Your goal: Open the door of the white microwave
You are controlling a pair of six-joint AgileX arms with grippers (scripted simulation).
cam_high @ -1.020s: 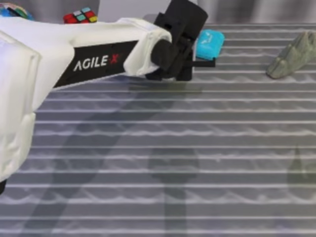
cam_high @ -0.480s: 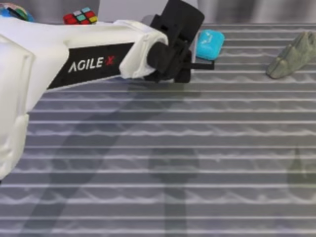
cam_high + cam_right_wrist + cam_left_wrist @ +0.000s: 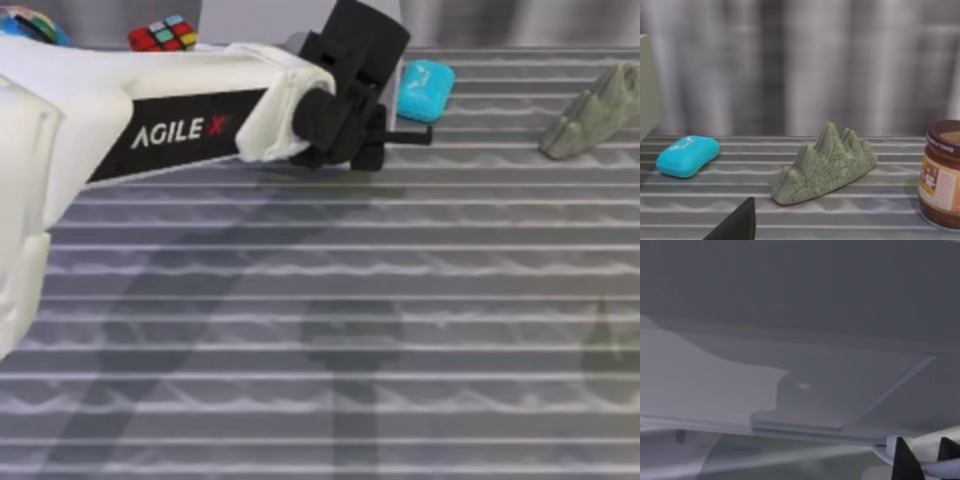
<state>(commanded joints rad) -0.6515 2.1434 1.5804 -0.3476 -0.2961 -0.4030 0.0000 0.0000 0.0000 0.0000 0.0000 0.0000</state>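
The white microwave (image 3: 255, 18) shows only as a pale patch at the table's back edge, mostly hidden by my left arm; its side (image 3: 647, 85) also edges the right wrist view. My left gripper (image 3: 372, 140) sits in front of it. In the left wrist view grey panels of the door (image 3: 840, 390) fill the frame, and my left gripper (image 3: 921, 442) is shut on the pale handle strip (image 3: 927, 469), one dark fingertip on each side. My right arm is outside the top view; one finger (image 3: 740, 225) of its open gripper shows, holding nothing.
On the striped table lie a blue soap bar (image 3: 425, 88) just right of the left gripper, a green craggy ornament (image 3: 590, 110) at the back right, and a Rubik's cube (image 3: 162, 33) at the back left. A brown jar (image 3: 942, 175) stands beside the ornament.
My left arm and gripper have shifted a little to the left and toward the front, still closed on the handle. The other objects have not moved.
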